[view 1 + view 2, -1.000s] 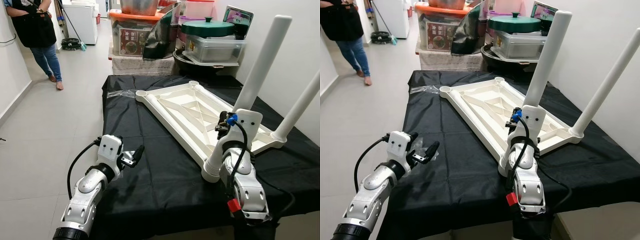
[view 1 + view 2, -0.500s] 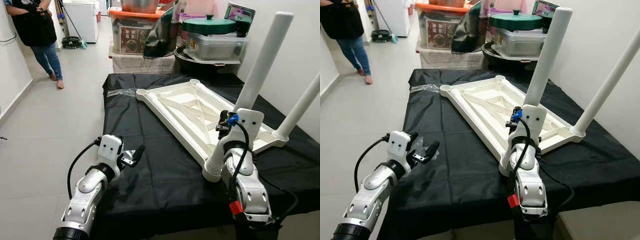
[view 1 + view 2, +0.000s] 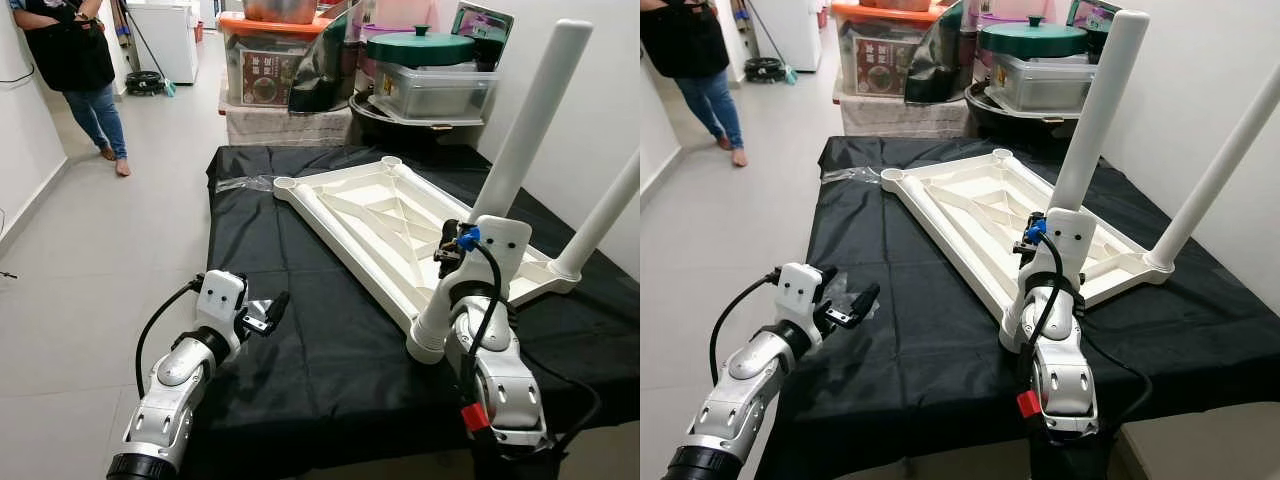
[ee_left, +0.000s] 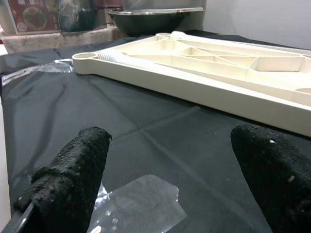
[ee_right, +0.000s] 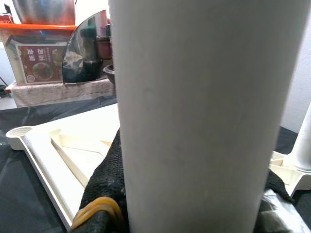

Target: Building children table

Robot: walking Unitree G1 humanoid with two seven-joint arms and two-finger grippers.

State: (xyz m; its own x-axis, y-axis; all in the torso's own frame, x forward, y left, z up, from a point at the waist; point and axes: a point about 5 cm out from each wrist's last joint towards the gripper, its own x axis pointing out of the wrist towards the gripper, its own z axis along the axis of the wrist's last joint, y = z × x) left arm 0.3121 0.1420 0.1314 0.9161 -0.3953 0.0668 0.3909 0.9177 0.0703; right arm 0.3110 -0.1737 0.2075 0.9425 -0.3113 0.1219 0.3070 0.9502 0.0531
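A white children's tabletop (image 3: pixel 370 215) lies upside down on a table covered in black cloth (image 3: pixel 330 350). Two white legs stand up from it: one at the near corner (image 3: pixel 525 120) and one at the right corner (image 3: pixel 605 215). My right gripper (image 3: pixel 447 252) is shut on the near leg low down, with its black fingers (image 5: pixel 104 184) on either side of the tube (image 5: pixel 194 97). My left gripper (image 3: pixel 262 312) hovers open near the cloth's left edge, apart from the tabletop. Its fingers (image 4: pixel 73 170) hold nothing, and a clear plastic scrap (image 4: pixel 141 199) lies beneath them.
A person (image 3: pixel 75 70) stands at the far left on the tiled floor. Stacked storage boxes (image 3: pixel 270 70), a green-lidded pot (image 3: pixel 430 50) and bins crowd behind the table. A white wall (image 3: pixel 600 60) runs close along the right. More clear plastic (image 3: pixel 240 187) lies at the table's far-left corner.
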